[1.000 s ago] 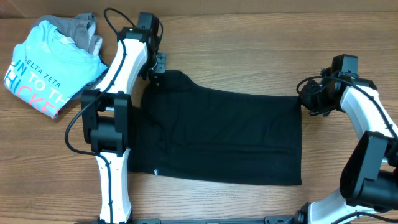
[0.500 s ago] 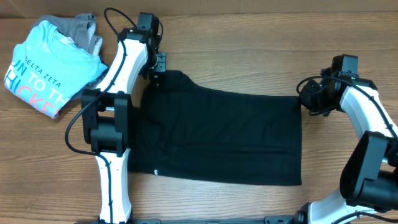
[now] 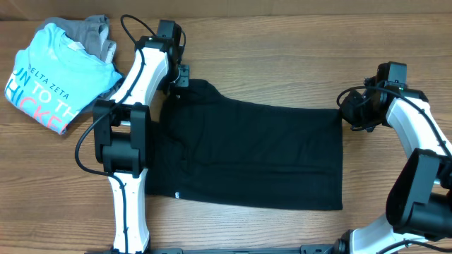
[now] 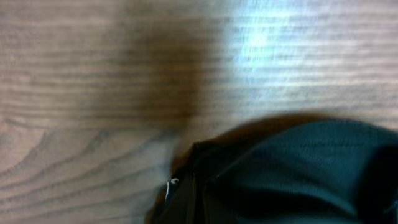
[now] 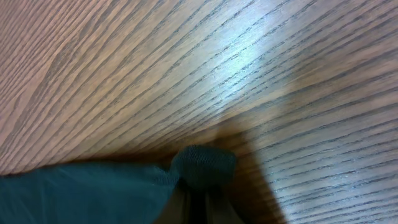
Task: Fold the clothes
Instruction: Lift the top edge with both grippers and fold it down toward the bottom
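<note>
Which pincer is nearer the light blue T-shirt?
Left. The left pincer is at the black T-shirt corner near the light blue T-shirt; the right pincer, at its far edge.

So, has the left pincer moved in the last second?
Yes, slightly: left pincer crept toward the near table edge, away from the light blue T-shirt.

black T-shirt [image 3: 254,152], lying flat, spread wide

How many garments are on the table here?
3: a black T-shirt spread flat at centre; a light blue T-shirt at the upper left; a grey garment partly beneath it. Others may be hidden underneath.
</note>
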You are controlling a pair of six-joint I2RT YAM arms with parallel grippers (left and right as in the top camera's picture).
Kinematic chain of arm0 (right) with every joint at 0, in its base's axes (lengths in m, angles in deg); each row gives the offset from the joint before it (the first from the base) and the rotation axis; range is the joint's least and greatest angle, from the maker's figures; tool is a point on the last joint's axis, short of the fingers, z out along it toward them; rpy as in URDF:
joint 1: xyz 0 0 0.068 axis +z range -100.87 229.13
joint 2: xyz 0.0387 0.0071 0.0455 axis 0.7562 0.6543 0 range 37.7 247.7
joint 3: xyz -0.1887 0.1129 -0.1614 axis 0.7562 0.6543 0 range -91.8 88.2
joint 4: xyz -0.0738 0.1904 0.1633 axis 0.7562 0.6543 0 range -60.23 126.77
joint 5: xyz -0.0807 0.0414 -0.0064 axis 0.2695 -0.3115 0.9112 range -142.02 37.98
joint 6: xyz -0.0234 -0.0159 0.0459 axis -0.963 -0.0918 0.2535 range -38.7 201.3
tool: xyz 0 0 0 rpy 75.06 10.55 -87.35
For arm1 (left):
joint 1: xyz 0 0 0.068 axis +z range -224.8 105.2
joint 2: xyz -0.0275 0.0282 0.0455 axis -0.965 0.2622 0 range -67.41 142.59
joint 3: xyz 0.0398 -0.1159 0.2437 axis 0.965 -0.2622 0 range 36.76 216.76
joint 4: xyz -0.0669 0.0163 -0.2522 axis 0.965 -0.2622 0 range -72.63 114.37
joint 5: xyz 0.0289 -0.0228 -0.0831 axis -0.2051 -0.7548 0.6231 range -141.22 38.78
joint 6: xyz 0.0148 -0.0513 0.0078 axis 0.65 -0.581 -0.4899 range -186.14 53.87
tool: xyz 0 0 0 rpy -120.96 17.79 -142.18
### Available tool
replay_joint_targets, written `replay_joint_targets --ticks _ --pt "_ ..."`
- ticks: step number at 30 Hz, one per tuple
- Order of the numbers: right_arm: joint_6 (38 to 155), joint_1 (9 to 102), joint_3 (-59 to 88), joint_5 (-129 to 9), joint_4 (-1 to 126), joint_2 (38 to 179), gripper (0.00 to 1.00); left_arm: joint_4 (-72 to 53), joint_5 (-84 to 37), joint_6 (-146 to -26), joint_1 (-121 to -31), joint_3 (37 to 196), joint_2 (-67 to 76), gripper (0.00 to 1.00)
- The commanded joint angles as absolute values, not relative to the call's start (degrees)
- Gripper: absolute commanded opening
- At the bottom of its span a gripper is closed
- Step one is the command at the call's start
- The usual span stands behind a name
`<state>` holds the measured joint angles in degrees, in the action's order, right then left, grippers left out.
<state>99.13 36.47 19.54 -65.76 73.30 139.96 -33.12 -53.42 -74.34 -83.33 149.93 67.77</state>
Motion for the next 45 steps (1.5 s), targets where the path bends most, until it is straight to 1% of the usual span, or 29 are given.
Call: replay_joint_targets --ticks 1,6,11,18,22,25,32,39,45 --pt "99.2 36.1 19.5 -66.2 72.5 138.7 0.04 -35.8 -55.8 -73.9 -83.0 153.7 67.6 0.04" --pt "99.3 34.7 19.2 -66.2 72.0 138.7 0.04 -45.6 -60.8 -73.9 -83.0 162.0 66.7 0.04" --pt "99.3 33.2 18.9 -66.2 74.2 138.3 0.04 -54.3 -60.8 -74.0 -82.6 168.6 66.7 0.04" --pt "99.3 32.6 18.8 -66.2 78.3 136.3 0.04 -63.0 -60.5 -74.7 -82.6 169.8 66.7 0.04" --pt "99.3 32.6 18.8 -67.0 84.2 135.2 0.04 -68.4 -55.1 -75.3 -82.6 169.9 66.7 0.04" --pt "99.2 32.6 18.8 -67.1 87.9 135.2 0.04 -72.2 -54.2 -75.3 -82.6 169.9 66.7 0.04" --pt "97.2 32.6 18.8 -67.3 94.3 135.2 0.04 -72.5 -49.2 -73.4 -82.7 169.8 64.6 0.04" --pt "95.8 32.6 18.8 -68.2 96.6 135.1 0.04 -72.5 -50.7 -72.3 -82.7 169.0 56.9 0.04" --pt "93.0 32.6 18.8 -67.6 97.8 135.1 0.04 -72.5 -54.7 -72.4 -82.6 159.1 48.7 0.06"
